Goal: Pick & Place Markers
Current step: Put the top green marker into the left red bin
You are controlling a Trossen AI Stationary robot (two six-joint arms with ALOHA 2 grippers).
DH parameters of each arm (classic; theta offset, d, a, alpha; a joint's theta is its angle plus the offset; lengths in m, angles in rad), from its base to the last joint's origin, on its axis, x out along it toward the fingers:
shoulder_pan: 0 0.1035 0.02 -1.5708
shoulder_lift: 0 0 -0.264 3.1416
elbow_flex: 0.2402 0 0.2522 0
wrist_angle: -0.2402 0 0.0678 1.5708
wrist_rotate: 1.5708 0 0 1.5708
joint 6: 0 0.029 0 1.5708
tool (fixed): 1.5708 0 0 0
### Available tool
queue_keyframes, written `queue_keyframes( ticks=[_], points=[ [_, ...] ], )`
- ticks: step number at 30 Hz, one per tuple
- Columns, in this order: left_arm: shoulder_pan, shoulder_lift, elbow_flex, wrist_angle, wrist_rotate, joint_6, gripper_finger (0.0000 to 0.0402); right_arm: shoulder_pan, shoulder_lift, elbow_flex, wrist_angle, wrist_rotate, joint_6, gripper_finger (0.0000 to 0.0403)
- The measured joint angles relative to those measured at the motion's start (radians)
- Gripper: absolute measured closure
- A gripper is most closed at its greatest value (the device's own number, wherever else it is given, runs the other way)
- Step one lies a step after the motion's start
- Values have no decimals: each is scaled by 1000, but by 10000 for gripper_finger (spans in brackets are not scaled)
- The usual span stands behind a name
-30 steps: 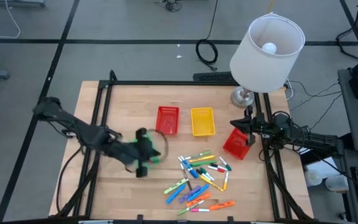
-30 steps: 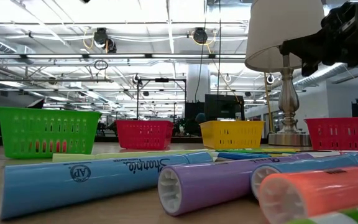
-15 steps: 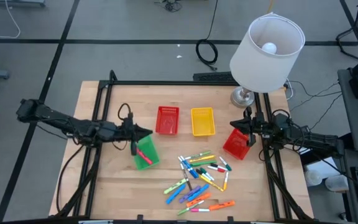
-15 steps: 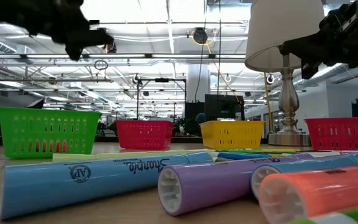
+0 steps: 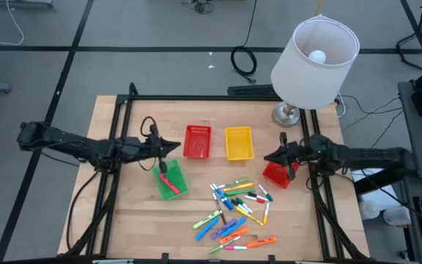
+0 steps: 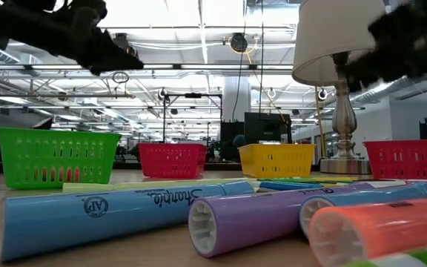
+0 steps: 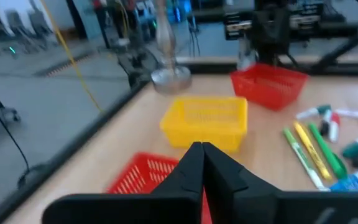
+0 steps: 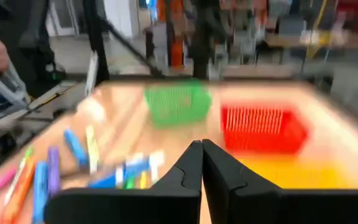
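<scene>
Several markers [image 5: 233, 209] in many colours lie loose on the wooden table [image 5: 123, 220], near its front edge. One red marker [image 5: 165, 178] lies in the green basket [image 5: 171, 180]. My left gripper [image 5: 176, 147] is shut and empty, held level above the table between the green basket and the middle red basket [image 5: 197, 141]; the low view shows it high up [image 6: 121, 55]. My right gripper [image 5: 265, 158] is also shut and empty. It points toward the table's left, level, over the right red basket [image 5: 277, 173].
A yellow basket [image 5: 239, 142] stands beside the middle red basket at the table's far side. A lamp with a white shade [image 5: 315, 62] stands at the far right corner. A black frame [image 5: 116, 132] runs along the table's edges. Bare wood lies at the near left.
My left gripper has moved from over the green basket, going down a little and toward the table's far side, and has tipped from pointing down to level. My right gripper has gone a little toward the table's left, over the right red basket.
</scene>
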Motion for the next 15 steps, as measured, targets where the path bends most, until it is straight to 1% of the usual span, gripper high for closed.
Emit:
queue_keyframes(
  ticks=[2,4,6,8,12,14,15],
  points=[
    [6,-7,0,84,2,11,395,54,96,79,-22,100,-53,403],
    [9,-11,0,161,15,28,385,108,202,154,-87,212,-90,403],
    [9,-10,0,223,15,39,375,163,311,251,-118,284,-107,403],
    [10,-10,0,291,-1,26,368,221,413,354,-128,351,-123,403],
    [12,-12,0,374,-37,18,365,321,628,522,-257,571,-148,403],
    [12,-13,0,383,-37,18,365,357,728,600,-351,634,-137,403],
    [11,-13,0,378,-37,11,365,372,780,647,-403,636,-133,403]
  ],
)
